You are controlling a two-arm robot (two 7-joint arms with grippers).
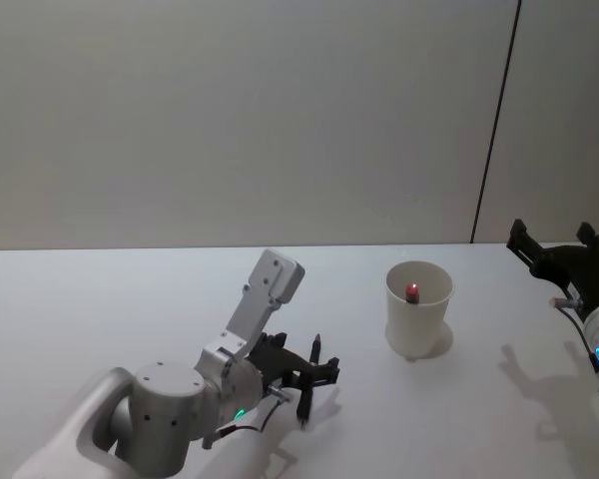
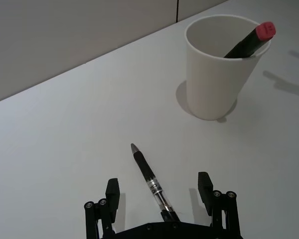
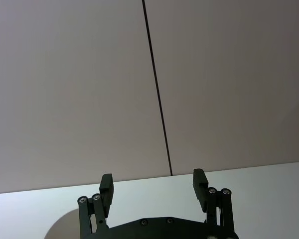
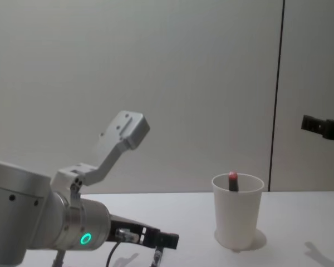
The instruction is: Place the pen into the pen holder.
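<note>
Left gripper (image 2: pixel 158 183) low over the white table (image 2: pixel 65 149), jaws spread wide, one finger on either side of the pen (image 2: pixel 147 174), not pinching it. Pen black with a clear section, lying on the table, tip toward the back wall. Pen holder upright, near but apart from the pen. A red-capped marker (image 2: pixel 249 42) leans inside against its rim. Right gripper (image 3: pixel 153 179) raised well off to the right, jaws wide, holding nothing.
</note>
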